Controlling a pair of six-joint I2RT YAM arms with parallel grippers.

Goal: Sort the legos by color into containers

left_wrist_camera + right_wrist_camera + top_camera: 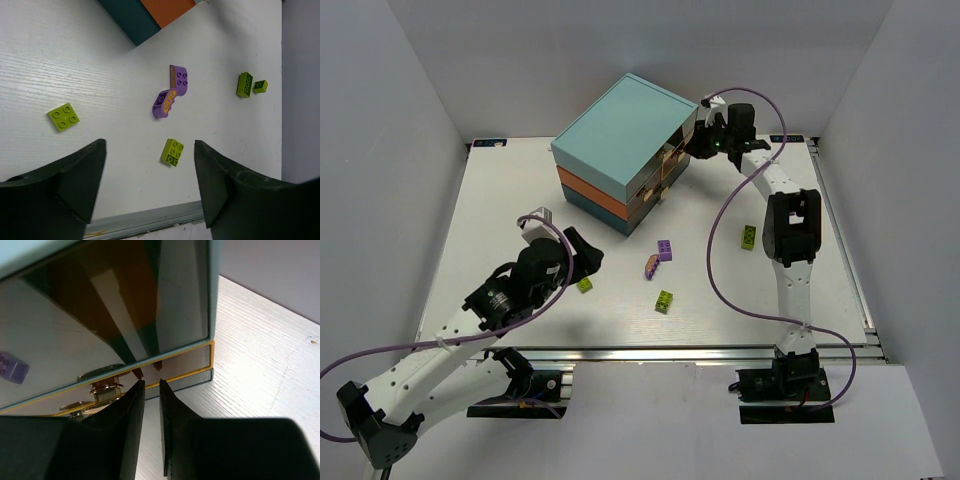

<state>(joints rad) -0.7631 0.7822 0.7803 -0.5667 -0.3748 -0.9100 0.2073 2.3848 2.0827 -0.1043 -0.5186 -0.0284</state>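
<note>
Six loose legos lie on the table [500, 200] in front of the chest of drawers [620, 135], all of them outside it. A purple pair [658, 258] lies nearest its front corner. One yellow-green brick [584, 285] and a second yellow-green brick [664, 300] lie farther out, and the green bricks [749, 236] sit off to the right of its front. The left gripper [585, 253] hangs on the near side of the chest, close to the first yellow-green brick, with its jaws wide apart and empty. The right gripper [703, 143] is at the right end of the chest's front, level with the light teal top drawer [100, 300]. Its jaws stand a slit apart with nothing between them.

Step in hand, as judged: the right arm is working the top drawer while the left arm waits to pick. The next move calls for the left jaws to descend squarely over one brick and close on it alone.

The top view alone shows both arms and the whole layout, but the green bricks merge there. The left wrist view separates a larger green brick [244, 84] from a smaller one [259, 86] just beside it. Only the right wrist view shows the glossy drawer front and a purple shape [12, 367] in it, either a brick inside or a reflection.
</note>
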